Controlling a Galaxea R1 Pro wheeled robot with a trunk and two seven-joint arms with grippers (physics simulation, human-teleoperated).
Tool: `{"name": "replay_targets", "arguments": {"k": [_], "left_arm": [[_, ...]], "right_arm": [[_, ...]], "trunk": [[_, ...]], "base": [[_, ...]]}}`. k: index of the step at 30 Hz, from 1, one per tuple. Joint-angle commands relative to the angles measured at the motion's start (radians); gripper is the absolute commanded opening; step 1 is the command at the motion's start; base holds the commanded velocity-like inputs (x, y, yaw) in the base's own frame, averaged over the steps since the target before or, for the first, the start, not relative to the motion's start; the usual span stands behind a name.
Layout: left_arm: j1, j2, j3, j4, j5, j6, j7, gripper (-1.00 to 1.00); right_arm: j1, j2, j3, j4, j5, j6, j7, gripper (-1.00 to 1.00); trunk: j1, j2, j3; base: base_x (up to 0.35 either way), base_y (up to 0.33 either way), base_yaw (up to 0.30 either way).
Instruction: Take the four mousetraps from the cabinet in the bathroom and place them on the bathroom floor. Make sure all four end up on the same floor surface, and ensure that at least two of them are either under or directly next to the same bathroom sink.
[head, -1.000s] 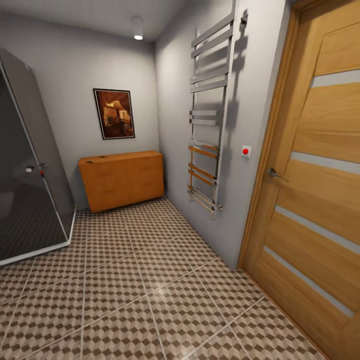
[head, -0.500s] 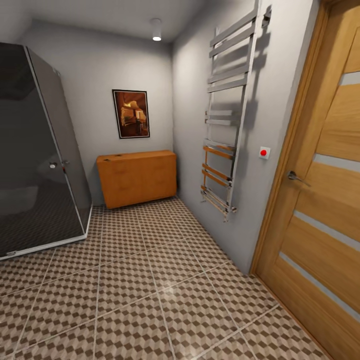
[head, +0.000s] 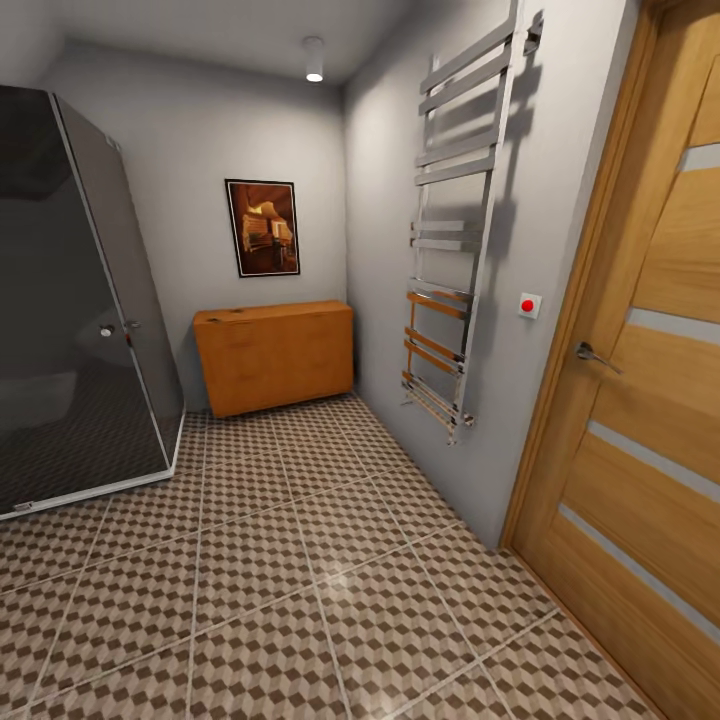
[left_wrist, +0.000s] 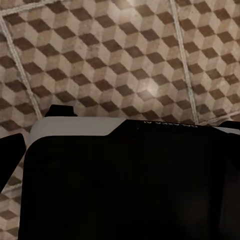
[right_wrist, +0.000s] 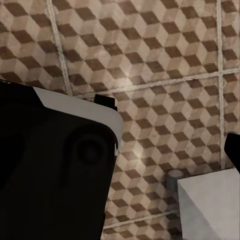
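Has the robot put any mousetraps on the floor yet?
Not yet. The patterned floor shows no traps. The orange cabinet stands shut against the far wall, some way off, with tiny dark bits on its top that are too small to identify. Left to do: drive over, take four traps, and lay them down.

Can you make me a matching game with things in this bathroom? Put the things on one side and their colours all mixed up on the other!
Things:
1. cabinet
2. shower cabin
3. wall button
4. towel rail

Colours:
a. shiny silver
b. red
c. orange-brown
d. dark grey glass

Right pairs: 1-c, 2-d, 3-b, 4-a
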Motion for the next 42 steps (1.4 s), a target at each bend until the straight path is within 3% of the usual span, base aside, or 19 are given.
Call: {"name": "replay_targets", "arguments": {"k": [1, 8, 17, 42], "left_arm": [[-0.001, 0.000, -0.008, 0.002, 0.010, -0.004, -0.004, 1.00], [-0.001, 0.000, -0.008, 0.002, 0.011, -0.004, -0.004, 1.00], [-0.001, 0.002, -0.007, 0.002, 0.016, -0.003, -0.003, 1.00], [-0.001, 0.003, -0.007, 0.002, 0.017, -0.003, -0.003, 1.00]], "right_arm": [[-0.001, 0.000, -0.005, 0.003, 0.016, -0.005, -0.004, 1.00], [-0.001, 0.004, -0.005, 0.003, 0.070, -0.008, -0.005, 1.00], [-0.001, 0.004, -0.005, 0.003, 0.076, -0.008, -0.005, 1.00], [-0.001, 0.002, -0.005, 0.003, 0.076, -0.004, -0.007, 1.00]], "trunk": [[0.000, -0.001, -0.001], [0.000, -0.001, -0.001], [0.000, -0.001, -0.001], [0.000, -0.001, -0.001]], "base": [[0.000, 0.000, 0.000], [0.000, 0.000, 0.000], [0.120, 0.000, 0.000], [0.297, 0.000, 0.016]]}}
